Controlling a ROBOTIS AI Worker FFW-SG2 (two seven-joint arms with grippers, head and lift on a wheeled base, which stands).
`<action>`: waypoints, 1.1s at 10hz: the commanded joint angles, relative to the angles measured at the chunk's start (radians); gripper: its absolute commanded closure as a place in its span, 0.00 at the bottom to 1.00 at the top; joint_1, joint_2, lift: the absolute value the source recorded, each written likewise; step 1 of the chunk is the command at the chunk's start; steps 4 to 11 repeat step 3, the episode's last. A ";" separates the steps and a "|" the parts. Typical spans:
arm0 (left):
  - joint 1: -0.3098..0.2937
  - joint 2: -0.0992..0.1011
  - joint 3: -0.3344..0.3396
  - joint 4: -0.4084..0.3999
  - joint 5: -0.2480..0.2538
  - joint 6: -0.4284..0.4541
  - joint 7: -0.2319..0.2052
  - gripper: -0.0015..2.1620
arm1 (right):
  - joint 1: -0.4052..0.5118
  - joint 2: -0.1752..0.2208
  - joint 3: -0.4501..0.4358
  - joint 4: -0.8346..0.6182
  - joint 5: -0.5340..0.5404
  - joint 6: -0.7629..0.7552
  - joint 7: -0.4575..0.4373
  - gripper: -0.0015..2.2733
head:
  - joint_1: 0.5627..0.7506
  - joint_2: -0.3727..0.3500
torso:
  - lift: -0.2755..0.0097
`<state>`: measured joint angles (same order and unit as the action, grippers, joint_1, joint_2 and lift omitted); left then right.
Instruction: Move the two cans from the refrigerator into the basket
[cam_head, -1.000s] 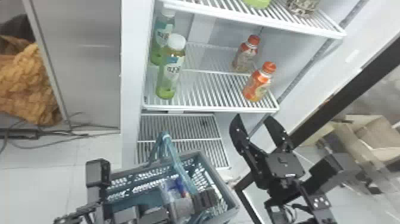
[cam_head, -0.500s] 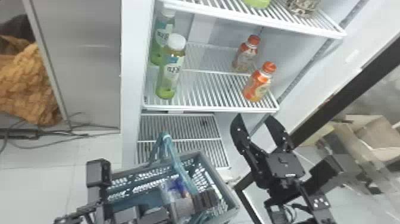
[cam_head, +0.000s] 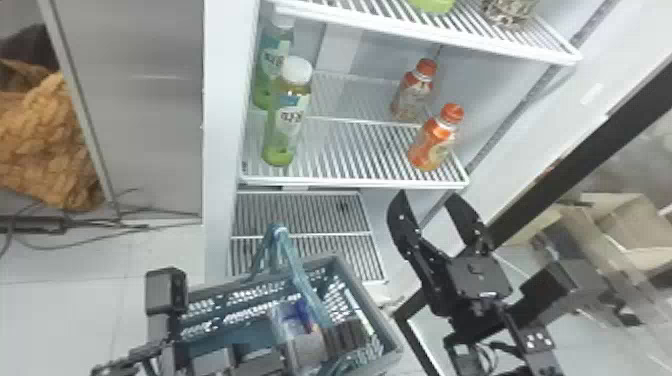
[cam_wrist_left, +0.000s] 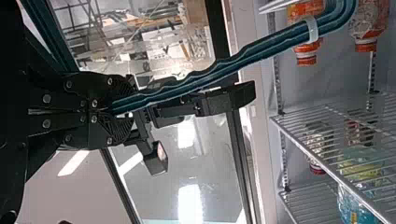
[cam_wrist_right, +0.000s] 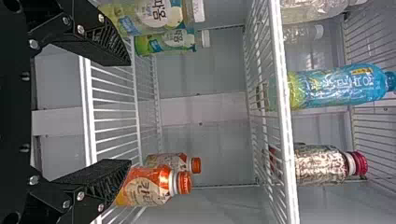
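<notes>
Grips the teal handle (cam_head: 299, 280) of the basket (cam_head: 367, 300) between the closed jaws of the left gripper (cam_head: 345, 336). Has a clear-and-blue pack (cam_head: 299, 316) in the basket, near those jaws; cannot tell any cans there. Holds the right gripper (cam_head: 426, 197) with jaws wide apart, near the shelf (cam_head: 350, 182). Beyond them, two orange-capped bottles (cam_head: 432, 145); farther left, two green bottles (cam_head: 285, 125).
</notes>
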<state>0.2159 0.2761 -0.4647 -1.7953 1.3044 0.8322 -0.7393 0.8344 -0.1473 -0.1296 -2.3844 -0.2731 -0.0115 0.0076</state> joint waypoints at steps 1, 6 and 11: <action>0.000 0.000 0.002 0.000 -0.006 0.002 0.000 0.55 | 0.000 0.000 0.000 0.000 0.000 -0.001 0.000 0.13 | 0.70 0.03 | 0.00; 0.000 0.000 0.004 0.000 -0.012 0.002 0.000 0.55 | 0.000 0.000 0.000 0.000 0.000 -0.003 0.000 0.13 | 0.70 0.03 | 0.00; 0.000 0.000 0.004 0.000 -0.012 0.002 0.000 0.55 | 0.000 0.000 0.000 0.000 0.000 -0.003 0.000 0.13 | 0.70 0.03 | 0.00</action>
